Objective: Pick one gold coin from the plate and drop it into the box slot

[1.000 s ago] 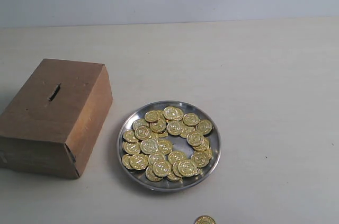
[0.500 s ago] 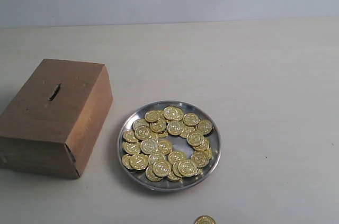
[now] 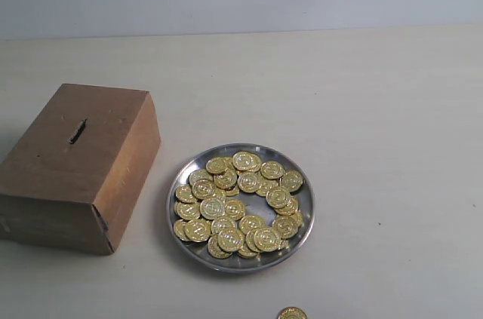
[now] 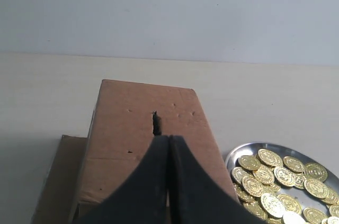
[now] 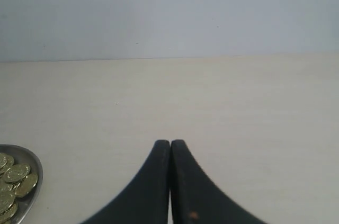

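Gold coins (image 3: 240, 202) fill the plate (image 3: 241, 265), which sits on the counter (image 3: 377, 145) just beside the box (image 3: 72, 161); the slot (image 3: 77, 131) cuts the box's top. A stray coin (image 3: 291, 314) lies on the counter nearby. The left pincer (image 4: 168, 138), closed tight and empty, points at the slot; the right pincer (image 5: 170, 142), also closed and empty, faces counter beside the plate.
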You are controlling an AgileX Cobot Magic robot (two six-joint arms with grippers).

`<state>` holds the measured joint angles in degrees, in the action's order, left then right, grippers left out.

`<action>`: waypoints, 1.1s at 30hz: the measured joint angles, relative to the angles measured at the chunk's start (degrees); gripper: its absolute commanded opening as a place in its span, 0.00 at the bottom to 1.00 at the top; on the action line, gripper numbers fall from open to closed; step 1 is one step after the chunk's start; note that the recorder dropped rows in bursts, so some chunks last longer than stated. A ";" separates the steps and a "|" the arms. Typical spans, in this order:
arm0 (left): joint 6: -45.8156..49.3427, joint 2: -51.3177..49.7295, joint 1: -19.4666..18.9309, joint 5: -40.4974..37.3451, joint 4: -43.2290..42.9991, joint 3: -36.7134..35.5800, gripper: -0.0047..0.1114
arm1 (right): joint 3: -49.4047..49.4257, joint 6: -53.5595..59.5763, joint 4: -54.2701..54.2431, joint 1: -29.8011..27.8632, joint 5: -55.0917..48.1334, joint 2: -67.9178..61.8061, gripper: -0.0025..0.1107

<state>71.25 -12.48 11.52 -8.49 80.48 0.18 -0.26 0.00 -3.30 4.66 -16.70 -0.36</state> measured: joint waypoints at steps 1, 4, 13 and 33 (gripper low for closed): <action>0.00 0.00 0.00 0.00 0.00 0.00 0.05 | 0.00 0.00 0.00 0.00 0.00 0.00 0.02; 0.00 0.00 0.00 0.00 0.00 0.00 0.05 | 0.00 0.00 0.23 0.00 0.00 0.00 0.02; 0.00 0.00 0.00 0.00 0.00 0.00 0.05 | 0.00 0.00 0.23 0.00 0.00 0.00 0.02; 0.00 1.33 0.00 0.00 0.00 0.00 0.05 | 0.00 0.00 0.23 0.00 -0.10 0.00 0.02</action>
<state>71.25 -11.15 11.52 -8.49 80.48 0.18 -0.26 0.00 -3.06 4.66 -16.81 -0.36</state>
